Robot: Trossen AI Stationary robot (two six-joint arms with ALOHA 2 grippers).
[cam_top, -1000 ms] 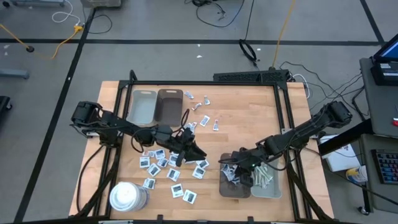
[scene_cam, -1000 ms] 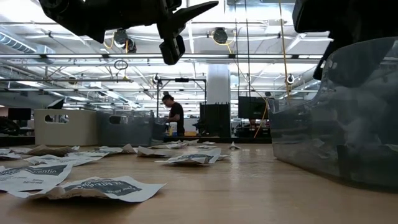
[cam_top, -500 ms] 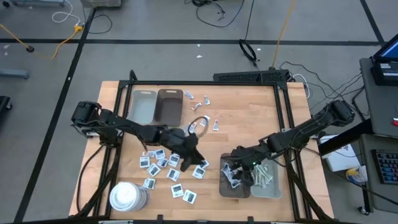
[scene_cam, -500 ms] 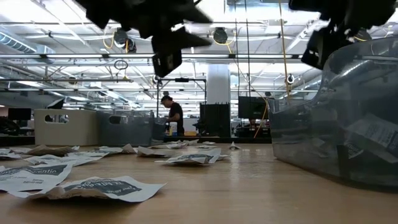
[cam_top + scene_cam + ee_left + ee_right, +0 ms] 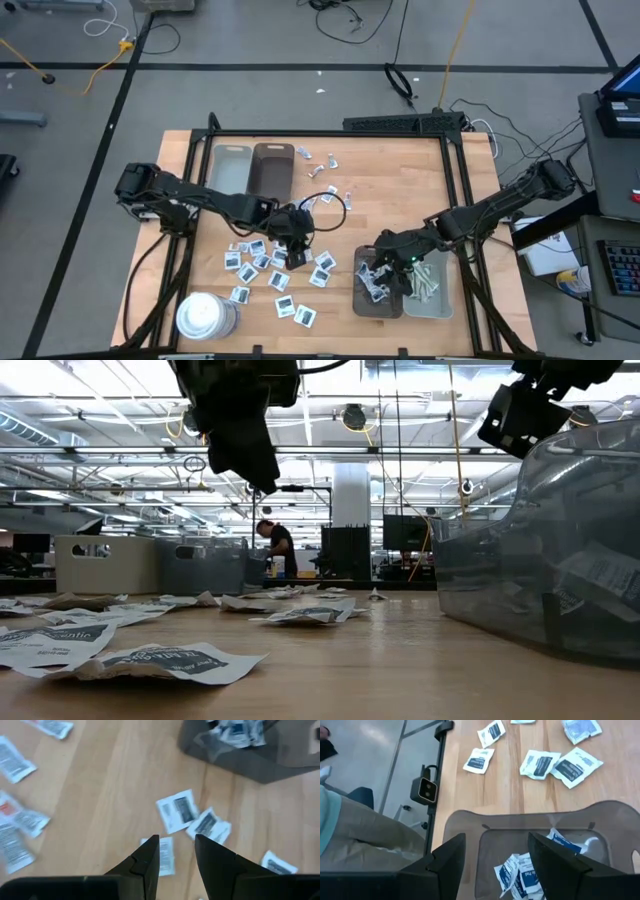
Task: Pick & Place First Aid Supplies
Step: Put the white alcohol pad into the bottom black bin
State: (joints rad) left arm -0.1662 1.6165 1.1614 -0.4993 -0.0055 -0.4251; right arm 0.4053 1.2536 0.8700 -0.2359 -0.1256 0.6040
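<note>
High view: two arms sort scattered first aid packets (image 5: pixel 262 262) into trays.

Lower right of centre, the right gripper (image 5: pixel 385 268) hangs over the dark tray (image 5: pixel 362 303), fingers spread wide and empty, a stance that suits a packet just let go; the paler tray (image 5: pixel 440 303) beside it holds whitish-green strips (image 5: pixel 424 281). Left of centre, the left gripper (image 5: pixel 297 252) points down over the loose packets on the wooden table (image 5: pixel 400 190), fingers part open with nothing between them, apparently lining up a pick. Both wrist views show packets inside the tray (image 5: pixel 520 872); the left wrist view shows the packet (image 5: pixel 164 854) lying under its fingers (image 5: pixel 150 857).
</note>
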